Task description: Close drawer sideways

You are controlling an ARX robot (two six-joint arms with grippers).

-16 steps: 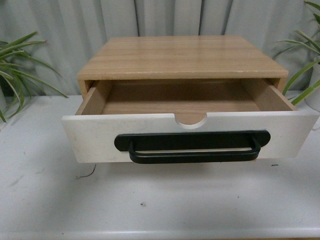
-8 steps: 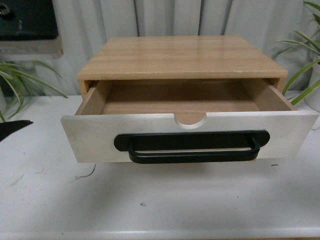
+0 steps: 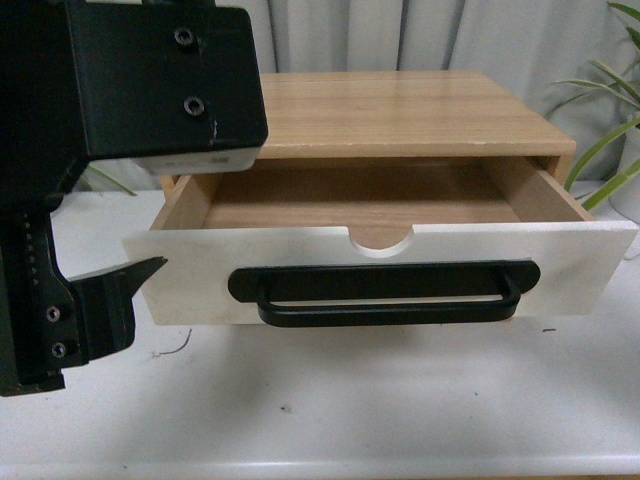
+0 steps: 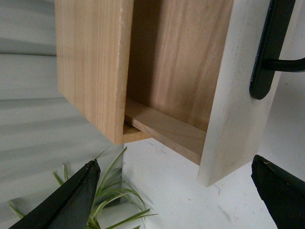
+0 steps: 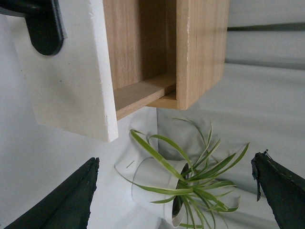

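Observation:
The drawer (image 3: 300, 262) stands pulled out of the wooden cabinet (image 3: 400, 110), showing its white front panel, black bar handle (image 3: 385, 296) and light wood inside. My left gripper (image 4: 172, 164) is open at the drawer's left end, with the front panel's corner (image 4: 233, 109) between its spread fingers (image 4: 71, 200). In the front view the left arm (image 3: 100, 90) fills the upper left, with one finger (image 3: 115, 295) just left of the panel. My right gripper (image 5: 175, 160) is open and empty by the drawer's right end (image 5: 71, 86). It is out of the front view.
The cabinet sits on a white table (image 3: 350, 400) before a grey curtain. A potted spider plant (image 5: 162, 188) stands by the cabinet's right side and shows between the right fingers. Another plant (image 4: 114, 200) stands at the left side.
My left arm has come into the front view from the left and now covers the upper left, with a finger beside the panel. The drawer has not moved.

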